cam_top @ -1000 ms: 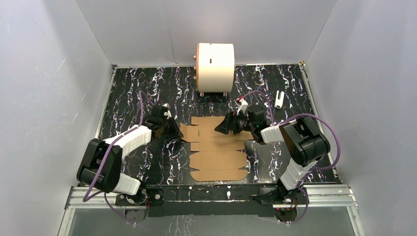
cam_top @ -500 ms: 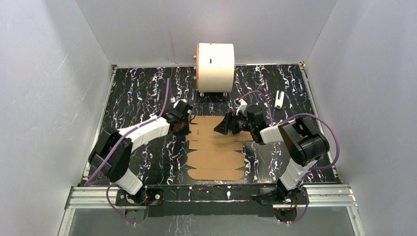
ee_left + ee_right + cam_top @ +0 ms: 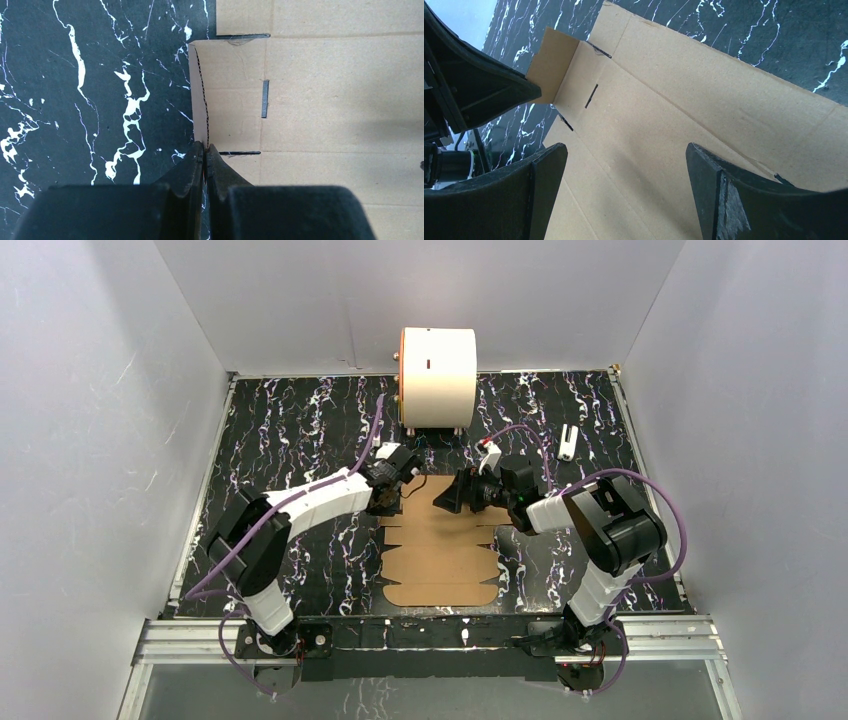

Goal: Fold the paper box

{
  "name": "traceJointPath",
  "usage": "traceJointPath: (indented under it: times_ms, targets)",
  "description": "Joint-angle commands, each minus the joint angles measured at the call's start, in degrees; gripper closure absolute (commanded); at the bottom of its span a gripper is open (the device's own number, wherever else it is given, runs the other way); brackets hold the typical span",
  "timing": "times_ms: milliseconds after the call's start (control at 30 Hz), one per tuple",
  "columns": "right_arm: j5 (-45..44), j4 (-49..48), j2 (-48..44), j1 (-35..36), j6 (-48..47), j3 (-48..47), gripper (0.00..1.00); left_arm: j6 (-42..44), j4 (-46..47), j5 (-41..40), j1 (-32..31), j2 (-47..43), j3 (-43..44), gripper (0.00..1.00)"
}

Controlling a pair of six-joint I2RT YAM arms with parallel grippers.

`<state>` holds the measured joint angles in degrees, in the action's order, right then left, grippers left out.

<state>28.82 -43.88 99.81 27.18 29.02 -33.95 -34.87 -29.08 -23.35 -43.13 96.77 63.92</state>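
The paper box (image 3: 440, 555) is a flat brown die-cut cardboard sheet lying mid-table. My left gripper (image 3: 396, 490) is at its far left corner, shut on a side flap. In the left wrist view the gripper (image 3: 205, 147) pinches that flap (image 3: 198, 95), which stands upright and shows edge-on beside the flat sheet (image 3: 340, 90). My right gripper (image 3: 455, 496) is open and hovers over the sheet's far part. In the right wrist view it (image 3: 624, 150) spans bare cardboard (image 3: 664, 105), with the raised flap (image 3: 555, 62) and the left gripper's fingers (image 3: 479, 85) beyond.
A large white cylinder with an orange rim (image 3: 438, 375) stands at the back centre, just beyond the sheet. A small white object (image 3: 568, 442) lies at the back right. Grey walls enclose the black marbled table (image 3: 280, 430) on three sides.
My left arm swung right and away from me along the sheet's left edge. The left side flap it holds went from partly raised to upright. The right arm has not moved.
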Motion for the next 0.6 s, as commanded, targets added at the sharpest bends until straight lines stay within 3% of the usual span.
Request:
traceJointPath:
  times_ms: [0, 433, 567]
  targets:
    - [-0.34, 1.6, 1.92, 1.06, 0.64, 0.47, 0.01, -0.76, -1.99, -1.9, -2.05, 0.98, 4.77, 1.0]
    - [-0.34, 1.25, 2.14, 1.21, 1.04, 0.55, 0.01, -1.32, -4.56, -3.47, -5.36, 3.33, 9.43, 1.0]
    - [-0.21, 0.91, 2.32, 1.18, 1.37, 0.47, 0.01, -1.87, -6.1, -4.73, -6.57, 4.21, 11.26, 0.91]
